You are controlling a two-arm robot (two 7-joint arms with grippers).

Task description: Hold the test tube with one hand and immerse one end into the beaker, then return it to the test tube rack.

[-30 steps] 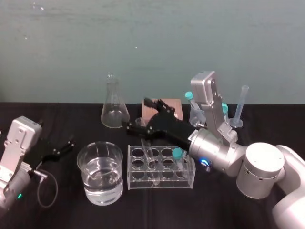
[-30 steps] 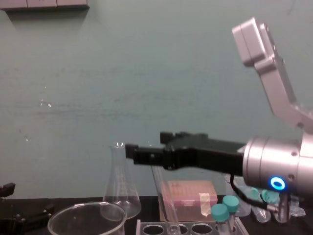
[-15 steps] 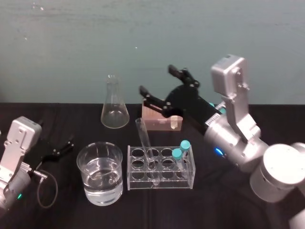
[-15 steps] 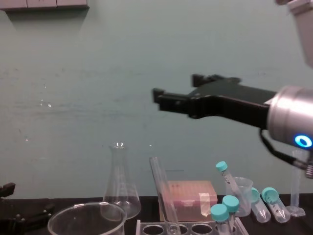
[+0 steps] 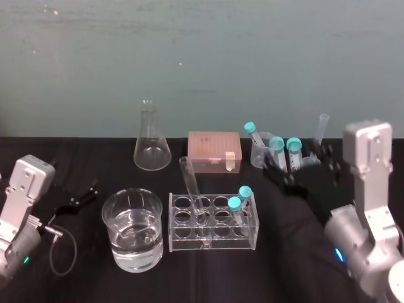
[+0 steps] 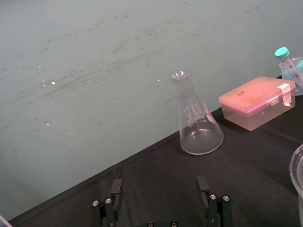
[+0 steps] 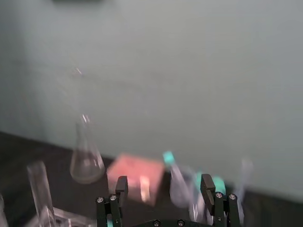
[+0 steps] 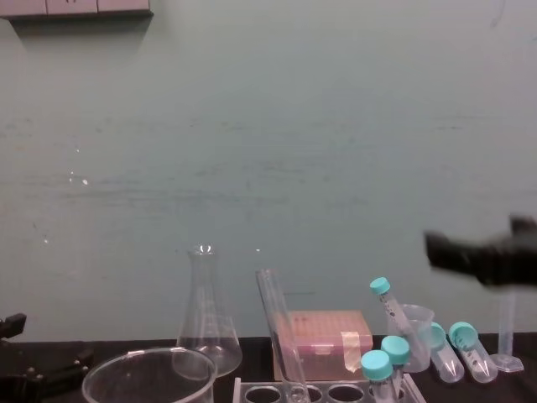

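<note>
Inside test tube rack [image 5: 221, 237], test tube [image 5: 192, 189] tilted, right end effector [image 7: 164, 183] spread.

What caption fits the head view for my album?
Test tube leans in its rack beside the beaker; right hand open, clear of it; left hand parked.

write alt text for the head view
A long clear glass test tube leans in a pale translucent rack, a wide glass beaker of water at its left. The black right gripper hangs open right of the rack; the left gripper lies open at far left.
</note>
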